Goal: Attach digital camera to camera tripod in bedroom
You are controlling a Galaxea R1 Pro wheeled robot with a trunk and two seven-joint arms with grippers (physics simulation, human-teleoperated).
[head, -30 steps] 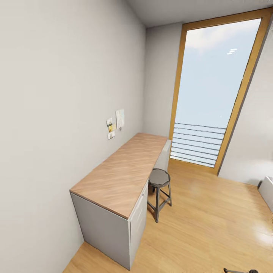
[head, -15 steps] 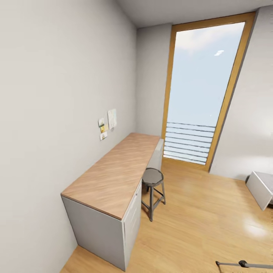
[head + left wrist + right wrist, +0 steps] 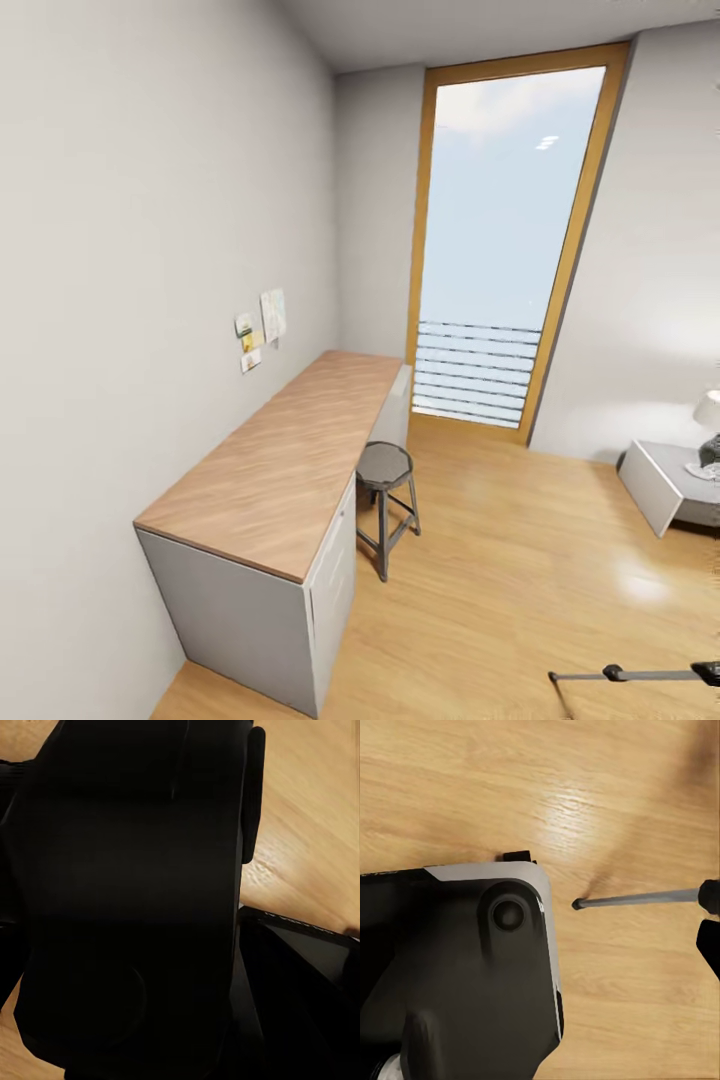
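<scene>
Part of the camera tripod (image 3: 640, 675) shows at the head view's bottom right: a thin grey rod with black joints, lying level over the wood floor. The right wrist view has the same kind of rod (image 3: 637, 898), with a black end, above the floor beside my own dark base (image 3: 465, 967). A dark bulk (image 3: 127, 900) sits close to the lens in the left wrist view, and I cannot tell what it is. At the right edge of the head view a small dark object (image 3: 712, 450) rests on a low grey table; it is too small to name.
A long desk (image 3: 290, 450) with a wood top and grey drawers runs along the left wall, with a round dark stool (image 3: 384, 470) beside it. A tall wood-framed window (image 3: 500, 240) with a railing stands ahead. The low grey table (image 3: 655, 480) with a white lamp (image 3: 709, 410) is at right. Wood floor lies between.
The head camera has swung to the right, so the desk and window slid left in the picture. The low table with its lamp and more of the tripod rod have come into view.
</scene>
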